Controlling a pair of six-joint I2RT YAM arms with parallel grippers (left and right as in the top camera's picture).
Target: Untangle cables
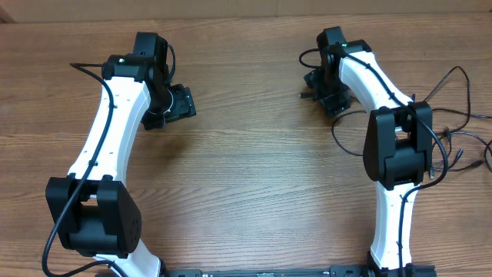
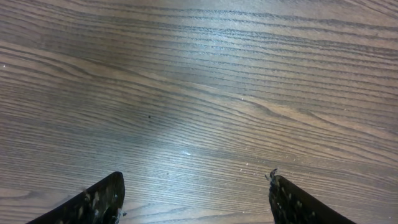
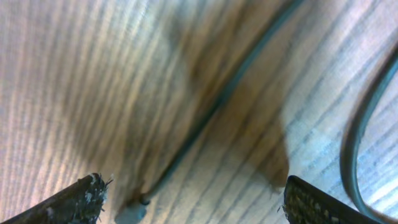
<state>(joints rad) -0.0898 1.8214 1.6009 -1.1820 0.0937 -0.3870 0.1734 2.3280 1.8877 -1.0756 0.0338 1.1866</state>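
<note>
Thin black cables (image 1: 460, 137) lie loosely looped on the wooden table at the right edge, beside my right arm. One cord loop (image 1: 335, 132) curves out just below my right gripper (image 1: 315, 86). In the right wrist view a thin cable (image 3: 211, 109) runs diagonally down to a small plug end (image 3: 132, 213) between the open fingers of my right gripper (image 3: 196, 202), low over the table. A second cable (image 3: 353, 140) curves at the right. My left gripper (image 1: 183, 102) is open and empty over bare wood, and its spread fingers show in the left wrist view (image 2: 196, 190).
The wooden table (image 1: 246, 169) fills the view. Both white arms reach from the front edge toward the back. A thicker black wire (image 1: 81, 68) sticks out by the left arm's wrist.
</note>
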